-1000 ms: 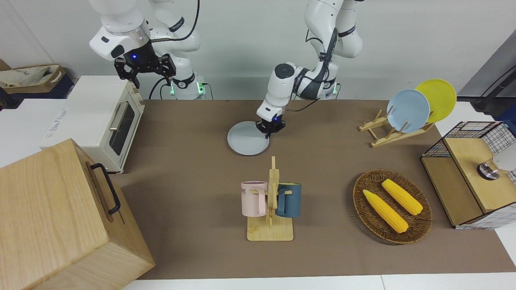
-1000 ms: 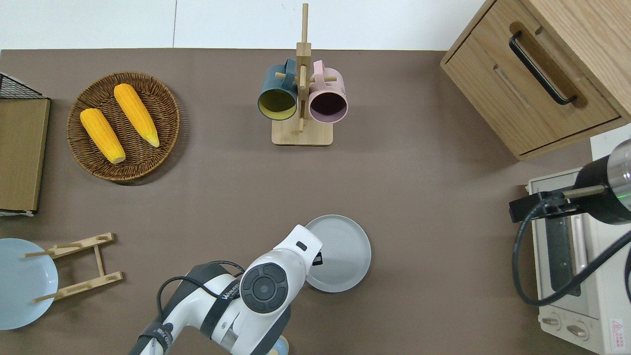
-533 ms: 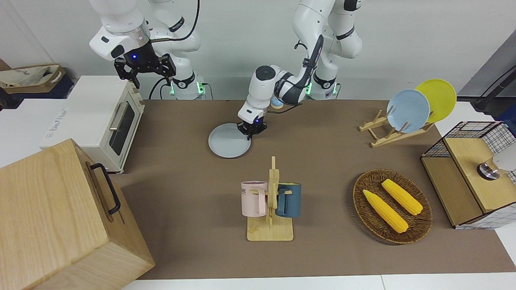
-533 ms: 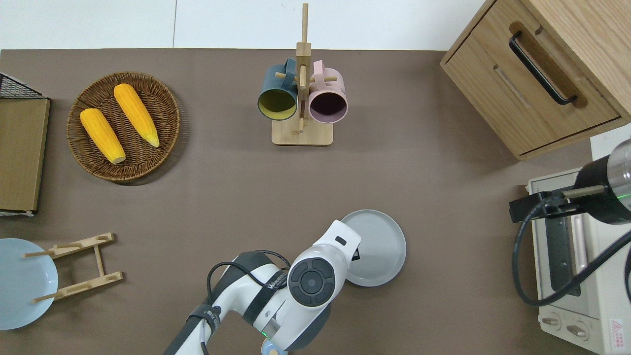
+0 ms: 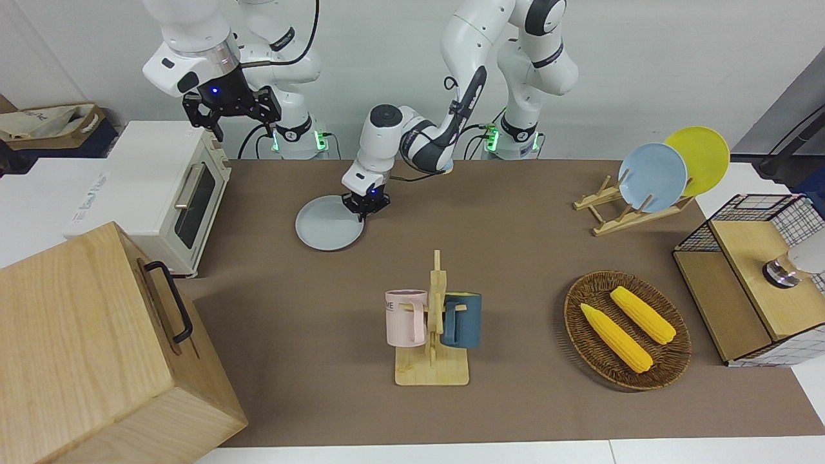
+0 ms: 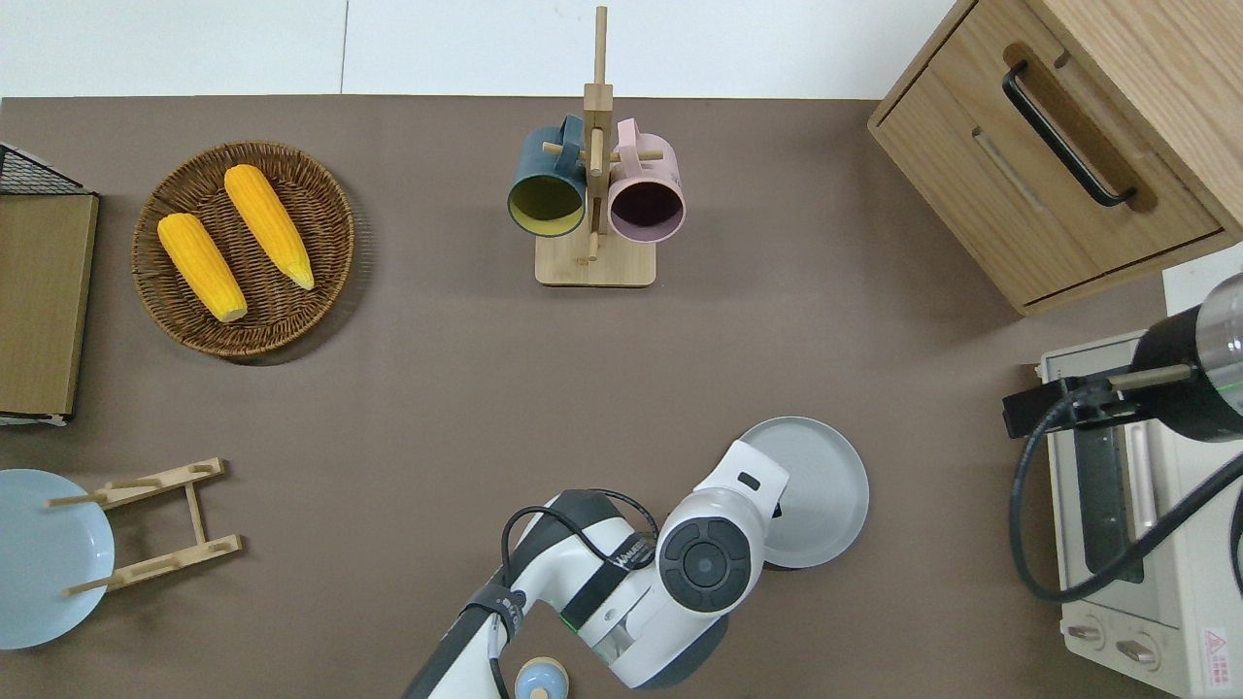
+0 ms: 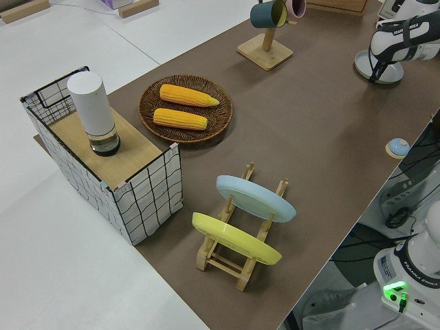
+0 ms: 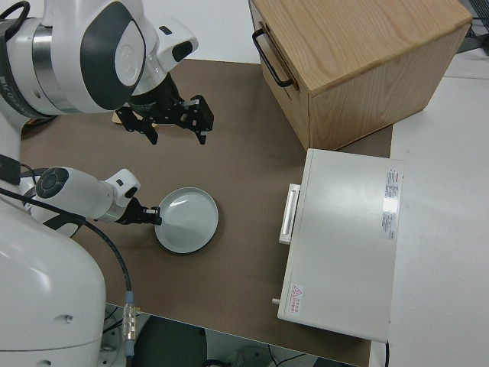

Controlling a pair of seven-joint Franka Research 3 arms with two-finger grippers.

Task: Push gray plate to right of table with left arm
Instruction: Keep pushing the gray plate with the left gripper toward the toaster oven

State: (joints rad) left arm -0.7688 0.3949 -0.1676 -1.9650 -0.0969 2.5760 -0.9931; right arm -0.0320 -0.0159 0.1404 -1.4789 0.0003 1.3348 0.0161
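Note:
The gray plate (image 5: pixel 325 225) (image 6: pixel 821 481) (image 8: pixel 187 222) lies flat on the brown table (image 5: pixel 515 258), close to the robots' edge and between the mug rack and the toaster oven. My left gripper (image 5: pixel 365 207) (image 8: pixel 154 217) is shut. Its tips are down on the plate just inside the rim, on the side toward the left arm's end. In the overhead view the white wrist hides most of the gripper. The right gripper (image 5: pixel 232 113) (image 8: pixel 172 122) is parked, open and holding nothing.
A white toaster oven (image 5: pixel 161 190) and a wooden cabinet (image 5: pixel 97 341) stand at the right arm's end. The mug rack (image 5: pixel 432 322) is mid-table, farther from the robots. Toward the left arm's end are a corn basket (image 5: pixel 583 335), a plate rack (image 5: pixel 619 216) and a wire crate (image 5: pixel 751 277).
The left gripper has swept toward the right arm's end of the table and the gray plate has slid with it, closer to the toaster oven. The right arm has not moved.

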